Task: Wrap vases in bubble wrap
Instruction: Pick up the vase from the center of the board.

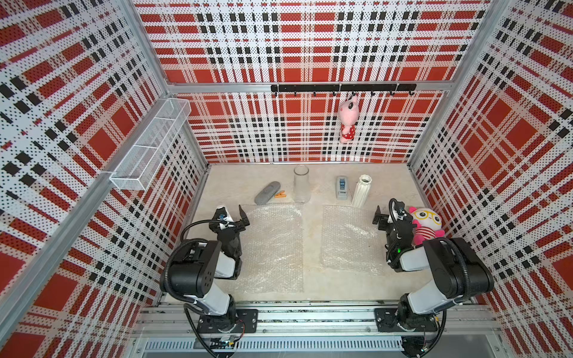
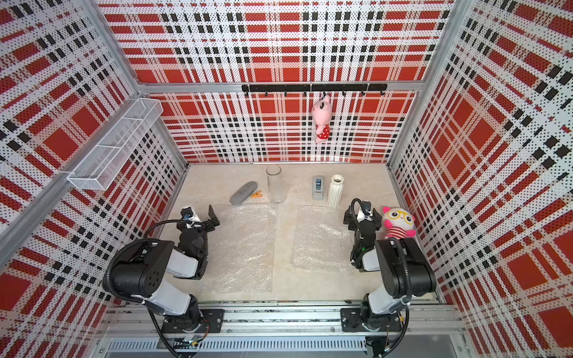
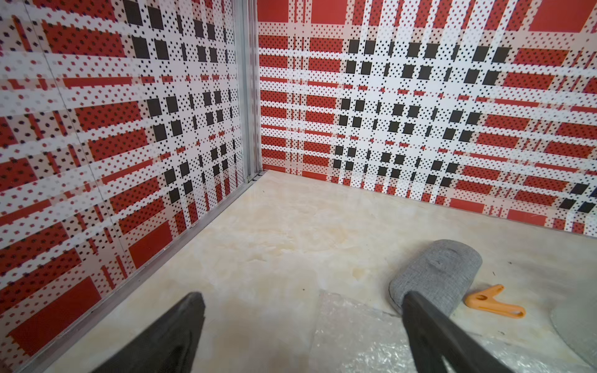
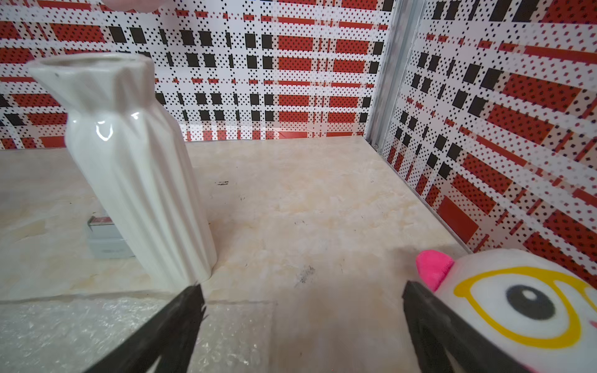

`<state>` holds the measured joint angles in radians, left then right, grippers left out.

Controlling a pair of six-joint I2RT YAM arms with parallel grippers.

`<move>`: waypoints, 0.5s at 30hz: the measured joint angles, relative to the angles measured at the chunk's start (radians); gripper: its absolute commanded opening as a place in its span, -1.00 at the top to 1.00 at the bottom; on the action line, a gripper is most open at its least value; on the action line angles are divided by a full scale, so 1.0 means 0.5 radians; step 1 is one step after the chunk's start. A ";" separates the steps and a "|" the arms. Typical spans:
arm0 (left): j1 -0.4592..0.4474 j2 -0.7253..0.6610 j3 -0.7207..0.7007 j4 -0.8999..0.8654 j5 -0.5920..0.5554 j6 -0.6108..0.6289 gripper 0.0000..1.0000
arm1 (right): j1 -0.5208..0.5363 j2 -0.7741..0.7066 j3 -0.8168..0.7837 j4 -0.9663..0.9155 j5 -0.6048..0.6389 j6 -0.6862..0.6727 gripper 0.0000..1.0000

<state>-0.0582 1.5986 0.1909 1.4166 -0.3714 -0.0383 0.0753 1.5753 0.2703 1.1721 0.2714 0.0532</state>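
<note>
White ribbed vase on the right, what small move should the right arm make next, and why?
Probably shift the open, empty right fingers toward the white vase to straddle its body. It stands upright by the far edge of the bubble wrap sheet, unwrapped, and the fingers sit close beside it.

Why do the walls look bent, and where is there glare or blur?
In both top views a wide lens bows the plaid walls, bubble wrap glints. Right wrist view: white vase shows bright highlights, rim soft. Left wrist view: left end effector blurred up close.
</note>
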 measured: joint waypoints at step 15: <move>0.000 -0.002 0.001 -0.001 0.002 0.001 -0.96 | 0.002 0.000 0.000 -0.001 -0.047 -0.008 -1.00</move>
<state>-0.0582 1.5974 0.1913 1.4162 -0.3706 -0.0380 0.0765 1.5753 0.2703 1.1717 0.2478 0.0490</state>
